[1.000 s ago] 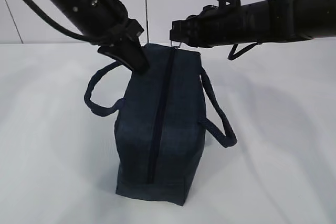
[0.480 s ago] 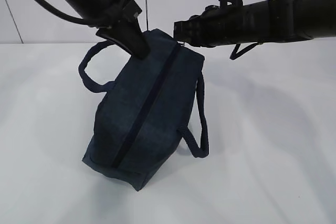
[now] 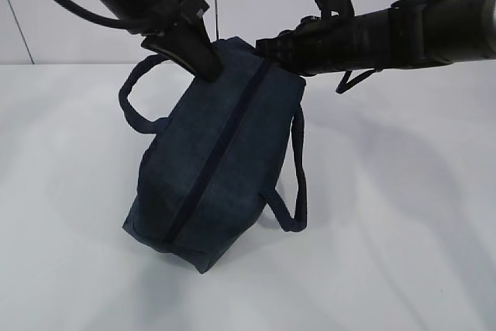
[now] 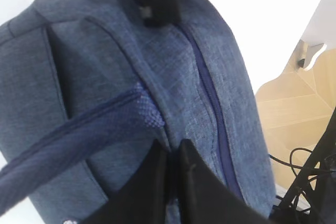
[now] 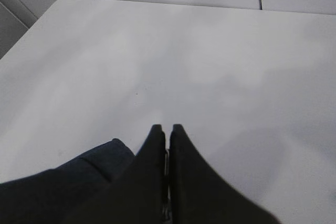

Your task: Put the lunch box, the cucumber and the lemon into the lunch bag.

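Exterior view: lunch bag (image 3: pixel 221 160) sits tilted on the white table (image 3: pixel 403 215), far end raised, near corner low toward the left. Zipper (image 3: pixel 213 162) runs closed along the bag's top. One loop handle (image 3: pixel 136 102) sticks out on the bag's left, the other handle (image 3: pixel 297 184) hangs on its right. Left gripper (image 3: pixel 208 67) is pressed together, pinching fabric at the bag's raised far-left top edge. Right gripper (image 3: pixel 267 48) meets the far end of the zipper; its arm blocks the contact.

Left wrist view: left gripper (image 4: pixel 173 156), fingers clamped on a fold of bag (image 4: pixel 105 77) cloth just beside the zipper (image 4: pixel 210 103); right gripper's tip (image 4: pixel 157 3) at the bag's far end.

Right wrist view: right gripper (image 5: pixel 164 132), fingers pressed together, something thin between them, cannot tell what; bag (image 5: pixel 63 182) corner lower left, table (image 5: pixel 210 66) beyond.
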Motion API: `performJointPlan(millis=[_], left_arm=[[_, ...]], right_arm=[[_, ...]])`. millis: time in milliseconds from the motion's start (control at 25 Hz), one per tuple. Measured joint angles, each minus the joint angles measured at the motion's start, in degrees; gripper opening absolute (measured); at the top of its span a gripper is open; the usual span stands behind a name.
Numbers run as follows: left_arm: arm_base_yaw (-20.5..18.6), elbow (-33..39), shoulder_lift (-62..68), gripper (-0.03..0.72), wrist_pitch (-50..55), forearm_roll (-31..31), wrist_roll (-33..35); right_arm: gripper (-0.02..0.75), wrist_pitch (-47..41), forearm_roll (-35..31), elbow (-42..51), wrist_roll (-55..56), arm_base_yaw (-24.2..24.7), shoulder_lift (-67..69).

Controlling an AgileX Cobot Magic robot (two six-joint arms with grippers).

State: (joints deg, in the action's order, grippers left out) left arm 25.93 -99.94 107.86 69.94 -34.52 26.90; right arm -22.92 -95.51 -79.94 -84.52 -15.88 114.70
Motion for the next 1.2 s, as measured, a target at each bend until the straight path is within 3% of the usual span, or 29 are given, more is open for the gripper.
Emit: performJointPlan(millis=[1200], left_arm=[[0.00,0.00,-0.54,-0.004,-0.09,0.25,0.00]], right_arm=[[0.000,-1.17,-0.83,-3.50,0.12,0.94,4.46]])
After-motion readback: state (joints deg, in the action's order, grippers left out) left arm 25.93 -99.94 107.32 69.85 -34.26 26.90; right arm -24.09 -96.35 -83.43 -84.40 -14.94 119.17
